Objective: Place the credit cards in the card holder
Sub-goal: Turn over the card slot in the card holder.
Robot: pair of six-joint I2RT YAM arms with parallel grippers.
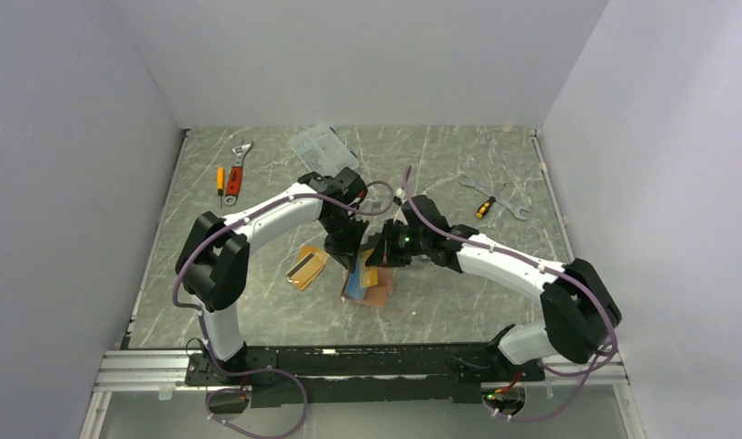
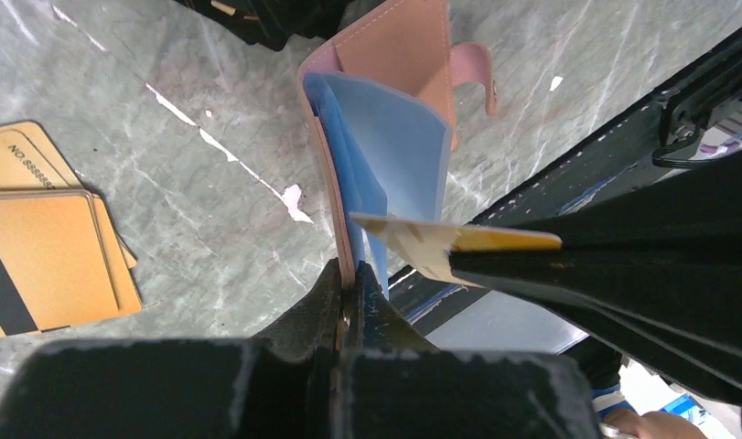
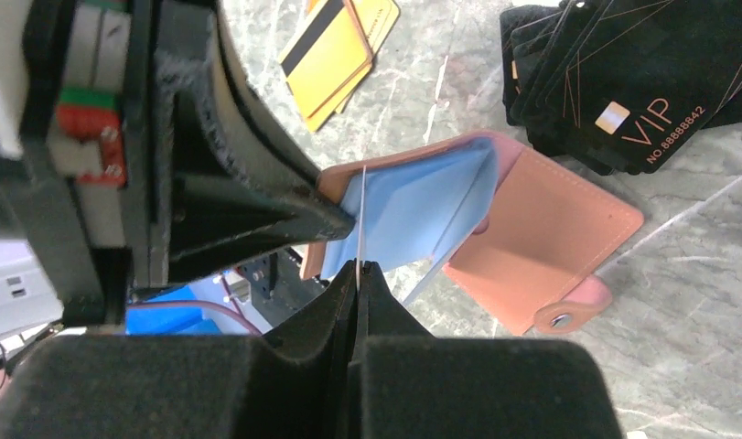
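Card holder point(image 2: 385, 137): salmon-pink with a pale-blue lining, lying open just below the centre of the top view, with one pink edge being pinched by the left pincer point(image 2: 349, 294), whose jaws are pressing tight on it. Held card point(image 2: 405, 236): gold, being gripped by the fully closed right pincer point(image 3: 358, 274), its corner hovering at the mouth of the blue pockets. Risks, as judged: the card is approaching the lining at an angle and could be catching on a pocket lip or slipping between the wrong layers. A harder push could be buckling the soft blue leaf or dragging the holder out of the left grip. The two pincers are working very close together and could be colliding. Spare credit cards point(image 2: 47, 251): orange-gold, one dark-striped, lying stacked on the surface point(image 2: 211, 183) at the left of the left-wrist view, apart from the holder. Black VIP cards point(image 3: 623, 82): lying at the upper right of the right-wrist view, just beside the holder. Hard to make out: the held card is showing only edge-on in the right-wrist view. Whether it is touching the lining, and which slot it is aiming at, cannot be told. In the top view both wrists are leaving the meeting point in view.
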